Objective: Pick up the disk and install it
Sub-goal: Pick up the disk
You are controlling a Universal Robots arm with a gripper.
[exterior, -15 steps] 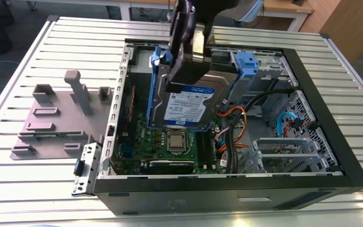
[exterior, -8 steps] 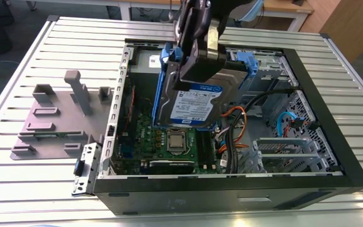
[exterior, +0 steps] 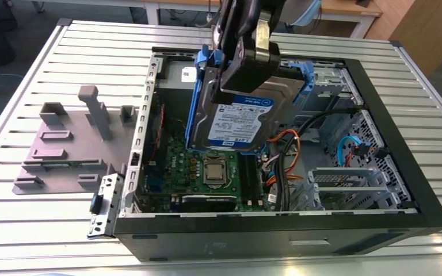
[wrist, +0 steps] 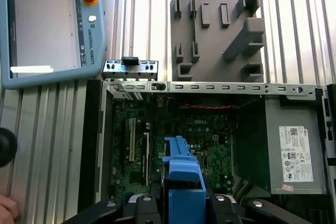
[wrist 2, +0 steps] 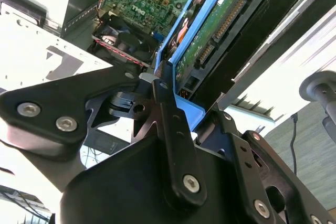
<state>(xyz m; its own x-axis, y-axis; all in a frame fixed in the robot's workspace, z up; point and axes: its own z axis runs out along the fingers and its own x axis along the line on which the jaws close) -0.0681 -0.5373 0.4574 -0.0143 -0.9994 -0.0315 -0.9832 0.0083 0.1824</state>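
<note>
Over case, disk steeply upright, seemingly gripped

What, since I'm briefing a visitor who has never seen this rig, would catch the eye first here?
The disk, with its blue bracket and blue-and-white label, hangs tilted in the black gripper above the open computer case, over the green motherboard. On the exterior view's left, a grey moulded fixture lies on the slatted table.
</note>
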